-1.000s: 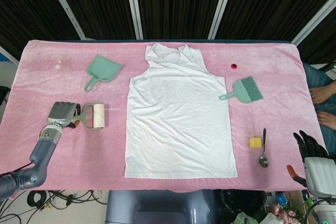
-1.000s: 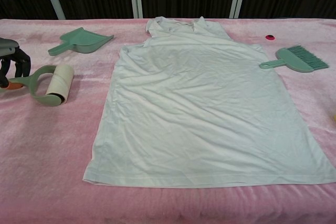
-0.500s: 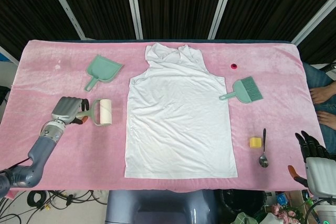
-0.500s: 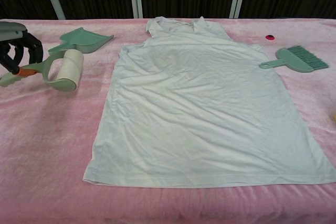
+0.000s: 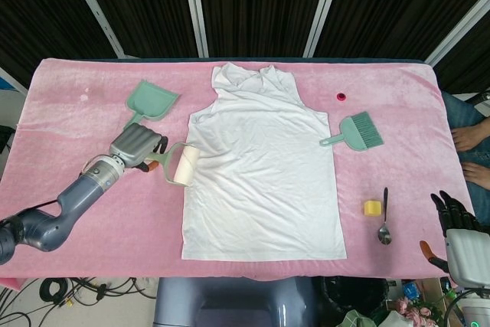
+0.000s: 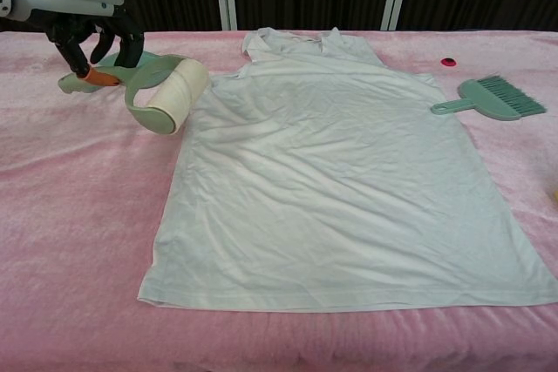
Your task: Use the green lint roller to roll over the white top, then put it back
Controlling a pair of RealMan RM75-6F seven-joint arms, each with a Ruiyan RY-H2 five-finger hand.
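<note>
My left hand [image 5: 136,146] [image 6: 91,43] grips the handle of the green lint roller [image 5: 180,164] [image 6: 164,94] and holds it lifted above the cloth. Its white roll hangs just over the left edge of the white top [image 5: 262,170] [image 6: 340,172], which lies flat in the middle of the table. My right hand [image 5: 453,223] rests off the table's near right corner with its fingers apart and nothing in them; the chest view does not show it.
A green dustpan [image 5: 150,103] lies behind my left hand. A green brush [image 5: 357,131] [image 6: 493,98] sits right of the top, a small red object [image 5: 341,96] behind it. A yellow block [image 5: 372,207] and a spoon [image 5: 384,220] lie near right. Pink cloth [image 5: 92,212] covers the table.
My left hand has lifted the lint roller off the pink cloth and carried it right, from the table's left side to the top's left edge. The right hand stayed put.
</note>
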